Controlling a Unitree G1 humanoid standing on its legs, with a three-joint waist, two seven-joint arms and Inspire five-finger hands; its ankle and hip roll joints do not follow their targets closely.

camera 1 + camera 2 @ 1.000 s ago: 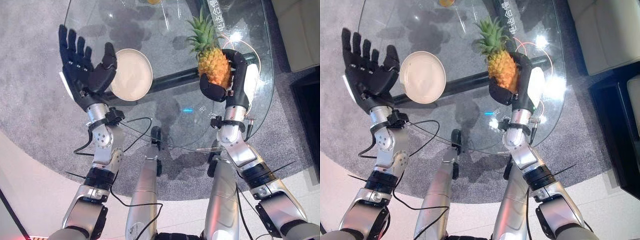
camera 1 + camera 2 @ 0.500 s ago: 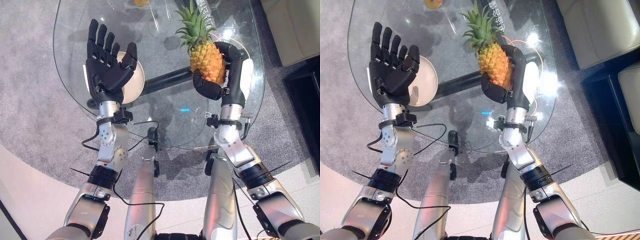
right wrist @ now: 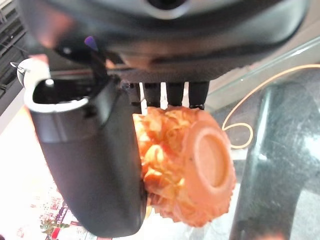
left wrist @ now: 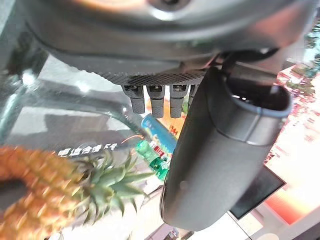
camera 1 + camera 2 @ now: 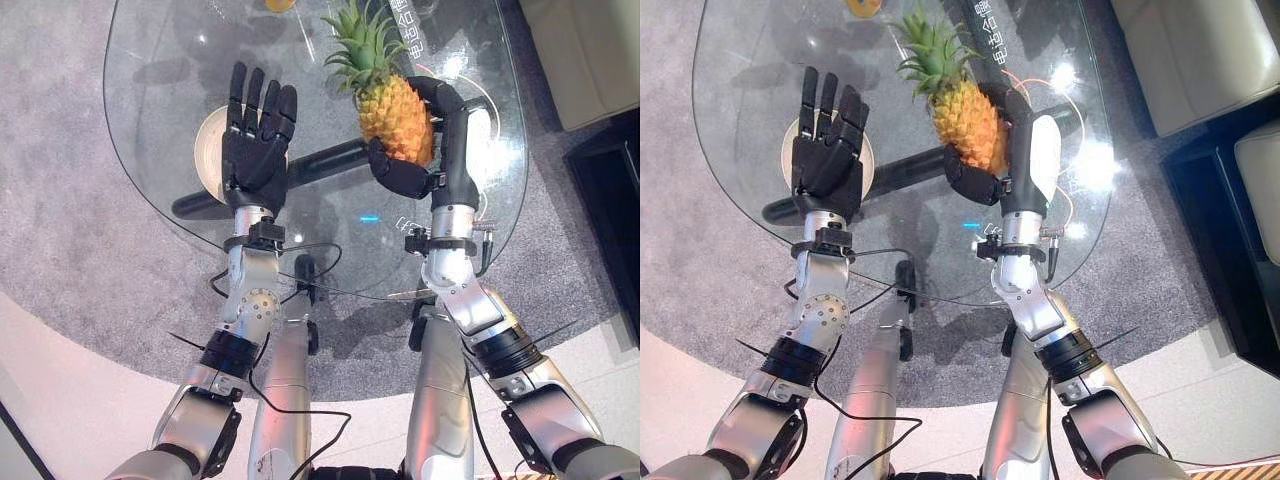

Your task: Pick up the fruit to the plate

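**Pineapple held above the glass table, plate under the open left hand**

Pineapple (image 5: 394, 118) is the fruit here, held in the air over a round glass table (image 5: 160, 120) seen from above.

Starting at the left, a pale round plate (image 5: 209, 150) lies on the glass, and the left hand (image 5: 256, 150) is raised over it, covering the plate's right part. That hand is spread flat with its fingers straight and apart, holding nothing.

A dark bar (image 5: 330, 158) of the table's frame runs under the glass, from below the plate toward the middle.

Further right, the right hand (image 5: 425, 150) has its fingers and thumb curled round the pineapple's golden body. The fruit is tilted well over, with its green leafy crown (image 5: 360, 40) pointing away from the robot. The right wrist view shows the pineapple's round cut base (image 3: 212, 162) close up, pressed between thumb and fingers.

A thin orange-pink cord (image 5: 1065, 195) loops on the glass just beside the right hand.
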